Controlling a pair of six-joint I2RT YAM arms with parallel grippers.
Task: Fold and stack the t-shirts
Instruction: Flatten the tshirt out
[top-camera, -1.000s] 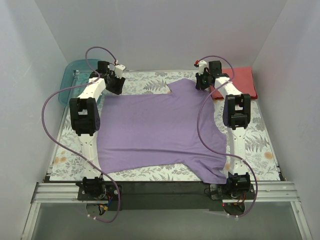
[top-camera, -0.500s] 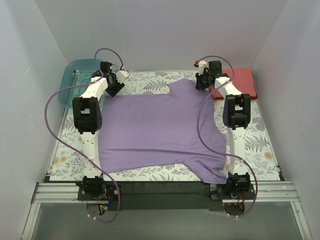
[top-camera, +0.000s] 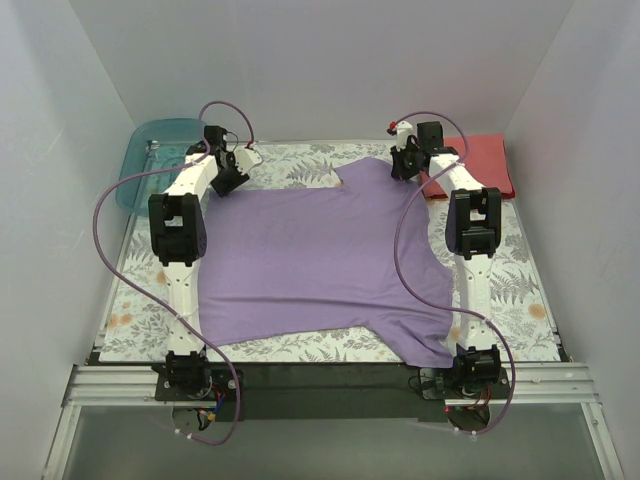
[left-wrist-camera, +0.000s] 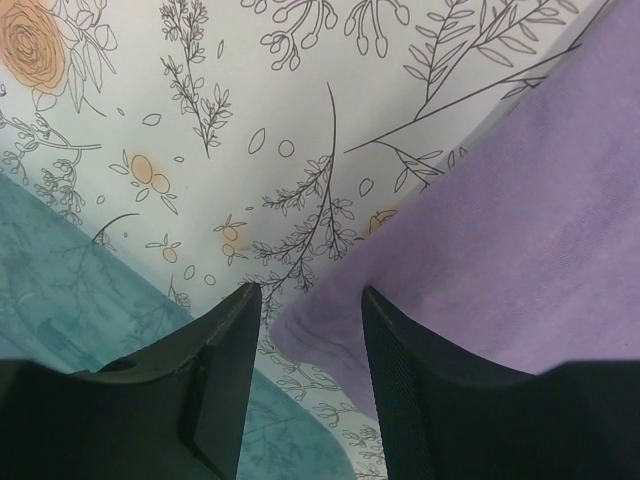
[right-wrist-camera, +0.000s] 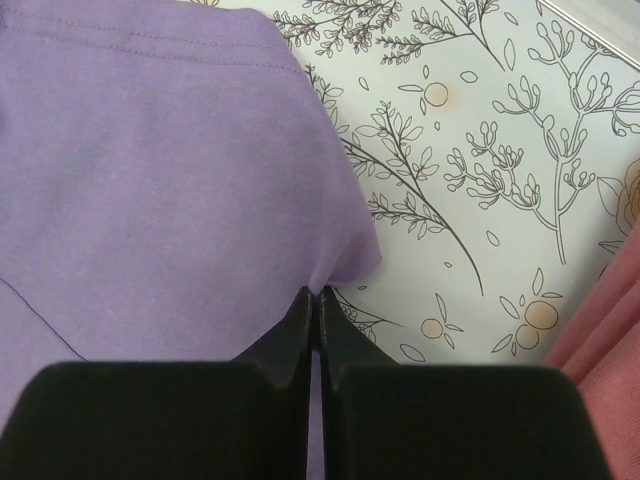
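The lavender-purple t-shirt (top-camera: 310, 255) lies spread flat over the floral table. My left gripper (top-camera: 226, 180) is at the shirt's far left corner. In the left wrist view the gripper (left-wrist-camera: 310, 305) is open, with the corner of the shirt (left-wrist-camera: 520, 200) lying between its fingers (left-wrist-camera: 215, 370). My right gripper (top-camera: 404, 166) is at the shirt's far right corner. In the right wrist view it (right-wrist-camera: 318, 292) is shut on the edge of the purple cloth (right-wrist-camera: 150, 160). The coral-red shirt (top-camera: 480, 160) lies folded at the far right and also shows in the right wrist view (right-wrist-camera: 600, 330).
A teal translucent bin (top-camera: 150, 152) stands at the far left corner, just beyond my left gripper; its edge shows in the left wrist view (left-wrist-camera: 60, 300). White walls close in the table (top-camera: 520, 270) on three sides. Purple cables loop over both arms.
My left arm's wrist has turned and the gripper has shifted a little toward the shirt's far left corner. The right arm and both shirts have not moved.
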